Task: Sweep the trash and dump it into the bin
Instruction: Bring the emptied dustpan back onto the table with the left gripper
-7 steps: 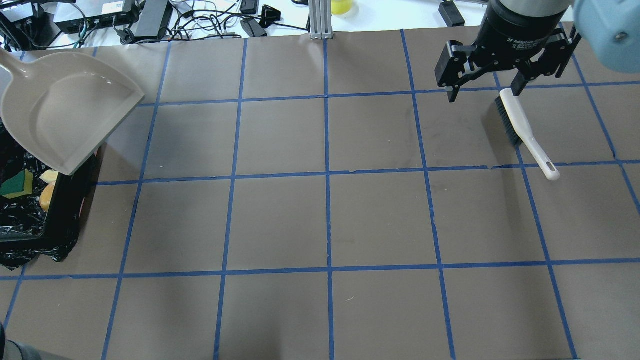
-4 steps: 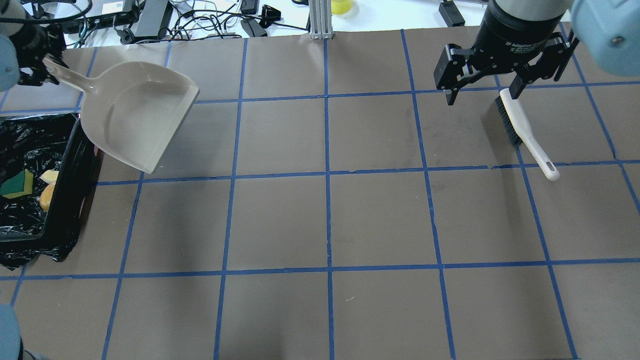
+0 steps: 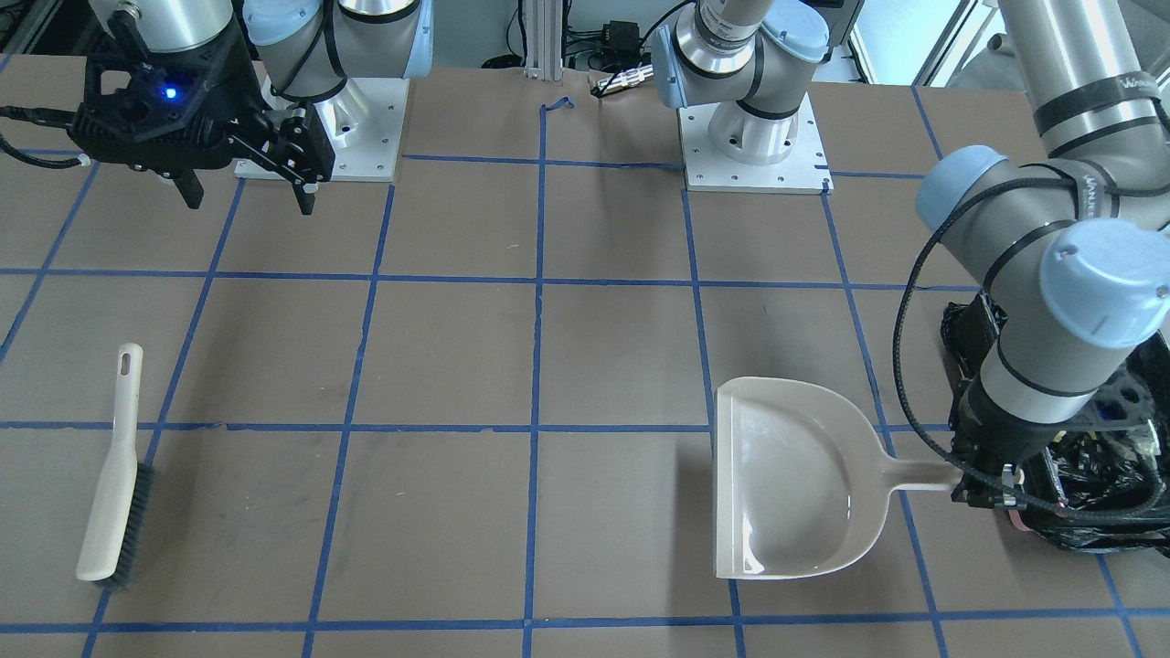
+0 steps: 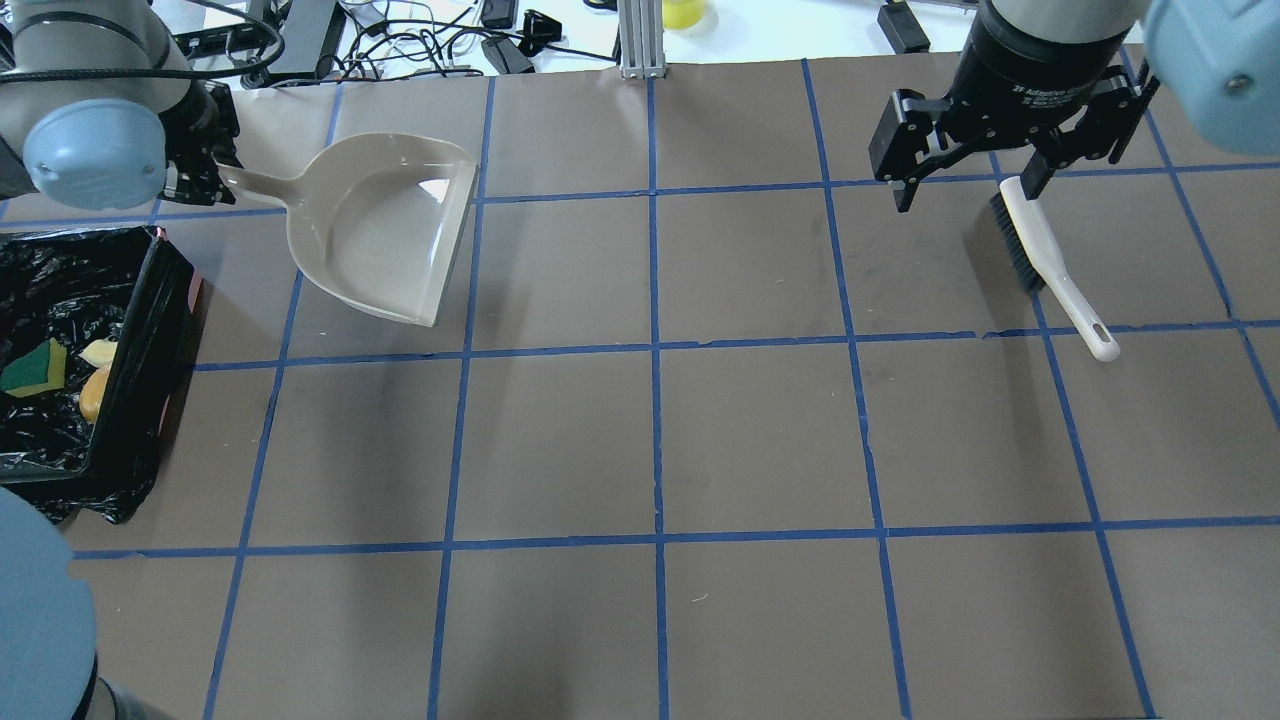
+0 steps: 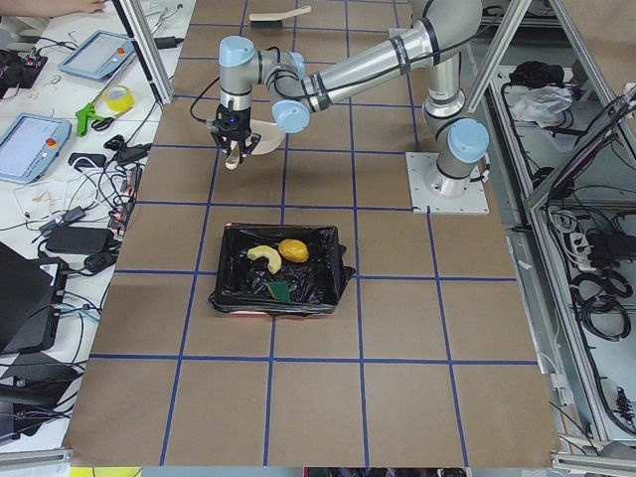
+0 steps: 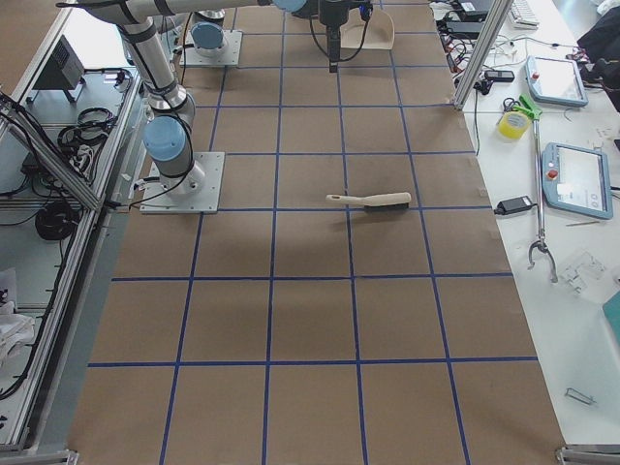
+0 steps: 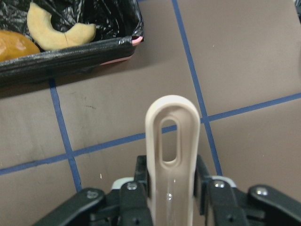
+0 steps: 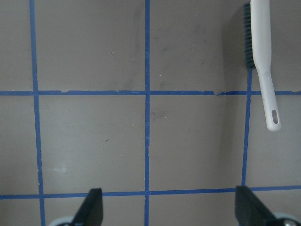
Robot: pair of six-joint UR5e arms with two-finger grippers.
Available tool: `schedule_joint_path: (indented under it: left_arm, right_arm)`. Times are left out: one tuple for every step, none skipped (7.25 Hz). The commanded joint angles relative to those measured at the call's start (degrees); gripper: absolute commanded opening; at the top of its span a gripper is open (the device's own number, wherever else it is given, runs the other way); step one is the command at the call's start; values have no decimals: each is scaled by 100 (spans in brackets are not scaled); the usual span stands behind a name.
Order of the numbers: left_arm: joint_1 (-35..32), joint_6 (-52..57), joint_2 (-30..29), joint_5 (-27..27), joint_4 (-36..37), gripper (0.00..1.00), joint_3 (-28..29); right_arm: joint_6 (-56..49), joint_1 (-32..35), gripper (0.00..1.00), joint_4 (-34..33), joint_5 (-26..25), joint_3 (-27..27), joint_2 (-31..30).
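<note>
The trash lies inside the bin (image 4: 150, 300): a yellow-and-green sponge wedge (image 4: 35, 368), a pale crescent (image 4: 98, 352) and a golden-brown lump (image 4: 95, 392). My left gripper (image 4: 205, 180) is shut on the handle (image 7: 171, 155) of the beige dustpan (image 4: 385, 230), which is held in the air, empty, to the right of the bin. The left wrist view shows the crescent (image 7: 59, 33) behind the bin's black wall (image 7: 70, 52). My right gripper (image 4: 970, 190) hangs open at the far right, holding nothing. The white brush (image 4: 1040, 255) lies on the table beside it.
Cables and power bricks (image 4: 300, 40) lie past the table's far edge, next to a metal post (image 4: 640, 40). Both arm bases (image 3: 754, 137) stand on the robot's side. Blue tape lines grid the brown table (image 4: 660, 440).
The left arm has carried the dustpan rightward, from over the bin to above the table beside it, and levelled it. The right gripper has hardly moved.
</note>
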Motion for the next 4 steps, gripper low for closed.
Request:
schedule_joint_path:
  left_arm:
    - [-98,-205,-430,-16,375,0,34]
    - [-194,-431,-545,-25,395,0,43]
    - [-282,-695,-676,-25,404,0,69]
    - [-283,-715,-773,-25,413,0,121]
  right_arm:
    - [0,0,100,33,-11,9,-44]
    - [0,0,100,42,-29,18,-45]
    - [0,0,100,42,-20,18,-45]
    - [-9,-8,100,51,-38,18,-45]
